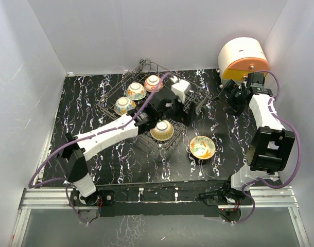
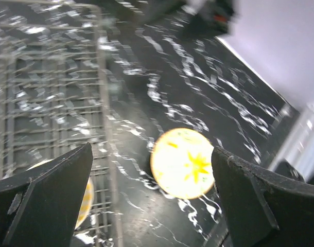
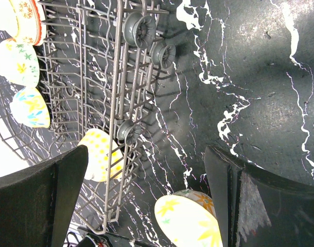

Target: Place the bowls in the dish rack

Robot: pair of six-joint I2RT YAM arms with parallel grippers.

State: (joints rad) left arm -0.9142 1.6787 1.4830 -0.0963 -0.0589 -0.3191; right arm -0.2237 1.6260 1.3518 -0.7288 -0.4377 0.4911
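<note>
Four bowls (image 1: 136, 91) sit in the dish rack (image 3: 116, 92), one bowl (image 1: 202, 147) on the desk (image 1: 95, 159). Left fingers (image 2: 44, 200) and right fingers (image 3: 38, 206) are spread, empty.

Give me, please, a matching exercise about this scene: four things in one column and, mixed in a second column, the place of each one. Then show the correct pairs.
Things
A. red-flowered bowl
B. yellow-dotted bowl
C. orange-green bowl
D. round drawer unit

Places
1. on the bare table, right of the dish rack
2. far right corner of the table
3. far part of the dish rack
4. near part of the dish rack

Pairs: A-3, B-4, C-1, D-2
</note>
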